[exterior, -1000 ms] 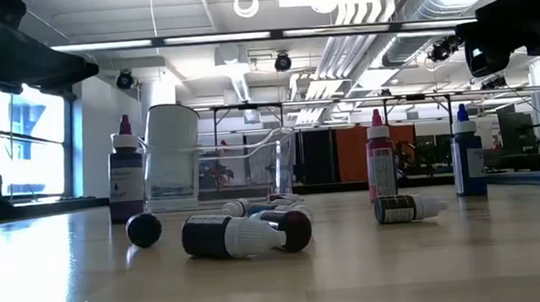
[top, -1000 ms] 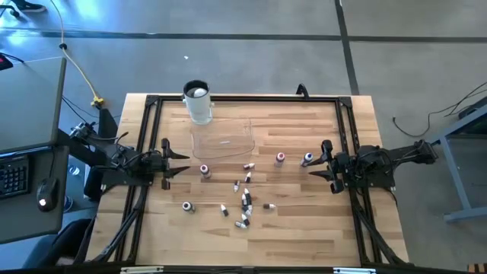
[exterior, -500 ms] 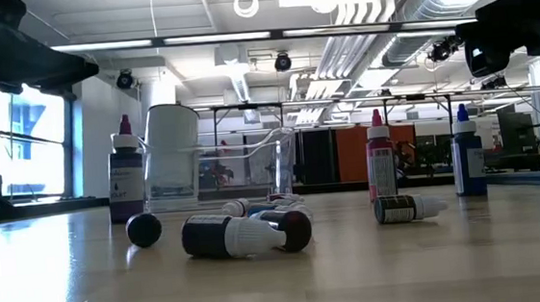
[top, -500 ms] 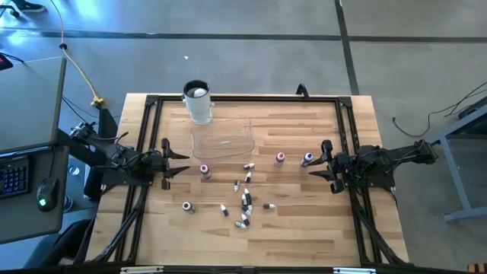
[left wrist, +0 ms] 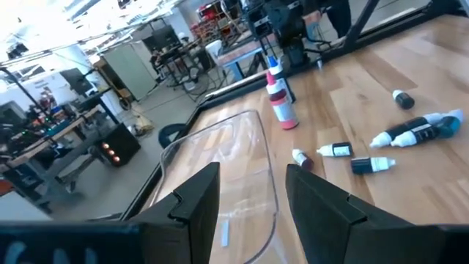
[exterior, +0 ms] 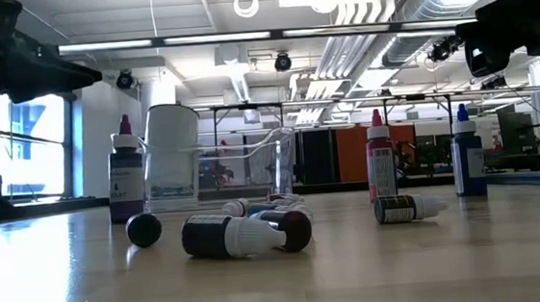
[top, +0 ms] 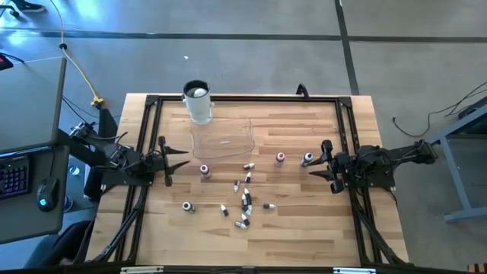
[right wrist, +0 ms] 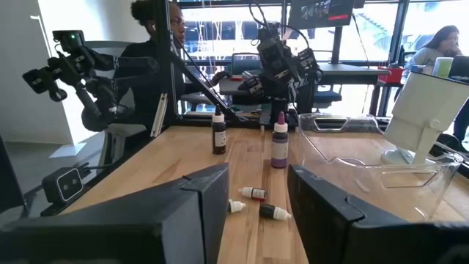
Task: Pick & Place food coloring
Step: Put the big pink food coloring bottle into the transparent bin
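The food coloring bottles [top: 245,199] are scattered over the middle of the wooden table. Most lie on their sides; four stand upright: a dark one [top: 204,170], a purple one, a pink one [top: 280,158] and a blue one [top: 307,159]. The low view shows the upright pink [exterior: 380,162] and blue [exterior: 466,160] bottles and a lying pair [exterior: 233,236]. My left gripper [top: 185,157] hovers open at the table's left, left of the purple upright bottle. My right gripper [top: 316,162] hovers open at the table's right, just right of the blue bottle. Neither touches anything.
A clear shallow tray [top: 222,139] lies on the table beyond the bottles, and a tall white cup [top: 198,101] stands behind it near the far edge. A black frame [top: 243,99] runs round the table top. People sit in the room behind [right wrist: 161,51].
My left arm has shifted a little and its gripper has turned slightly about the wrist, staying open. The bottles and my right arm have kept still.
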`<state>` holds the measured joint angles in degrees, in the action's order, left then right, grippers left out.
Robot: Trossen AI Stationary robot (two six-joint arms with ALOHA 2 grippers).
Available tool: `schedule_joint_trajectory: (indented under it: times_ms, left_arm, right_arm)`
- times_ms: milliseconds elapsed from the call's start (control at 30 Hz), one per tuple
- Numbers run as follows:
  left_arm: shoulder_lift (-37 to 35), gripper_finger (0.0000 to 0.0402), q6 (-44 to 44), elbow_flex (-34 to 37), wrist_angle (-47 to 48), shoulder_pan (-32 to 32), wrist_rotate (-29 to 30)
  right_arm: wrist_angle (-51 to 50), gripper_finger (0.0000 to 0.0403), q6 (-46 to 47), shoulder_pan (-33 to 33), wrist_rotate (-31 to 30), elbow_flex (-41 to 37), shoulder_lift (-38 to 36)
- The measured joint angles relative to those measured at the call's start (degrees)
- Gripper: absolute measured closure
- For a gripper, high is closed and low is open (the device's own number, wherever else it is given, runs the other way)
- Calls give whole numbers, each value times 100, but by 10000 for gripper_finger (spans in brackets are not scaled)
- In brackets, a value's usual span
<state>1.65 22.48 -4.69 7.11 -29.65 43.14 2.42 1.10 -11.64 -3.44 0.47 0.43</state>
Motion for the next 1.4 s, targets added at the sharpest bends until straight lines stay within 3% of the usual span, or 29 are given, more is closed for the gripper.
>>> schedule_joint_trajectory:
  times_ms: [1400]
  left_arm:
    - [0, 247, -26, -28, -52, 0, -160]
  right_arm:
    - [0, 269, 0, 2, -2, 0, 0]
